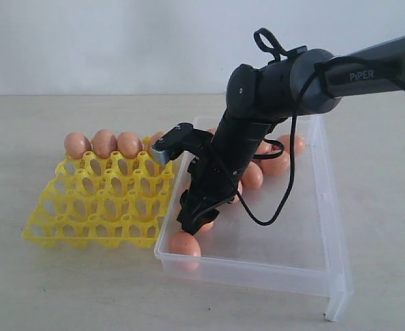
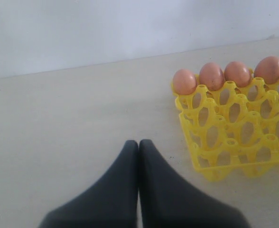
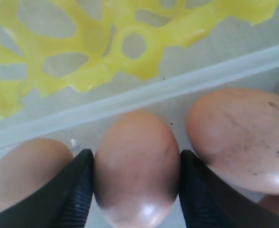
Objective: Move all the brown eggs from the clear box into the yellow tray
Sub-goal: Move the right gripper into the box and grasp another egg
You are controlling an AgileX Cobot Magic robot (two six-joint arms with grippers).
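Four brown eggs (image 2: 211, 76) seated upright in yellow tray (image 1: 92, 207), far row; remaining eggs loose in clear box (image 1: 306, 265) just beside tray.

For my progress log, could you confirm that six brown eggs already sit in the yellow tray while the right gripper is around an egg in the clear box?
Only the count is wrong: the left wrist view shows four brown eggs in the yellow tray, not six. The right gripper is indeed around an egg in the clear box.
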